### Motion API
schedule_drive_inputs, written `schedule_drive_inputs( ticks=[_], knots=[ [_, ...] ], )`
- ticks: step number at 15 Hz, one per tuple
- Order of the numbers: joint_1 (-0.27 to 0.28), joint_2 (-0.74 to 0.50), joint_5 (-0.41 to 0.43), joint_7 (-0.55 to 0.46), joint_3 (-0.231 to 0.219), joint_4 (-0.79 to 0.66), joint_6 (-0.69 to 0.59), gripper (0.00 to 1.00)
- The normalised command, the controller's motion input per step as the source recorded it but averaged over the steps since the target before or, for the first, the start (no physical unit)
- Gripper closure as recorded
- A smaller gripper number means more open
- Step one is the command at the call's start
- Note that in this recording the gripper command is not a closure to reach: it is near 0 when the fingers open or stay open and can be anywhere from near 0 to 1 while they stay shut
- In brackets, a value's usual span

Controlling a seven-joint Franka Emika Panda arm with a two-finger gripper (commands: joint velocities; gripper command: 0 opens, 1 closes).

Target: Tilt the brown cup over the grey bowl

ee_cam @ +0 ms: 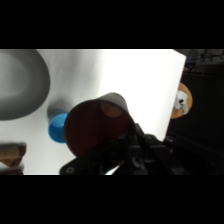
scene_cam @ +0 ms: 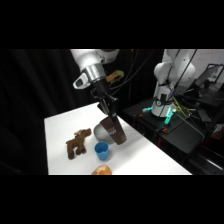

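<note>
While the arm reaches down over the table [scene_cam: 150,155] from above, the gripper [scene_cam: 109,113] is closed on the brown cup [scene_cam: 114,131], which hangs directly beneath the jaws, clear of the table and tilted. In the wrist view the cup [ee_cam: 97,125] fills the middle, immediately ahead of the black linkage, its round dark end facing the camera; whether that end is the mouth or the base cannot be told.

Grey bowl [scene_cam: 101,131]: in the side view, directly beside and partly behind the cup, below the jaws. Actual contact between cup and bowl cannot be told. In the wrist view the bowl [ee_cam: 20,90] sits far to the upper left of the cup.

Blue cup [scene_cam: 101,150]: upright on the table, just below the bowl in the side view, apart from the jaws. In the wrist view the blue cup [ee_cam: 59,128] shows just left of the held cup, partly hidden by it.

Brown toy animal [scene_cam: 77,143]: standing on the table to the left of the blue cup, well apart from the jaws.

Orange object [scene_cam: 102,170]: at the table's near edge, below the blue cup, only partly in view.
</note>
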Motion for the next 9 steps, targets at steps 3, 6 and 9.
schedule_drive_inputs(
  ticks=[3,6,9],
  knots=[
    [0.086,-0.17,-0.656,0.57,0.096,-0.35,0.46,0.12],
    [0.08,-0.1,-0.402,0.52,0.098,-0.22,0.29,0.11],
    [0.076,-0.06,-0.181,0.4,0.105,-0.12,0.21,0.11]
  ],
)
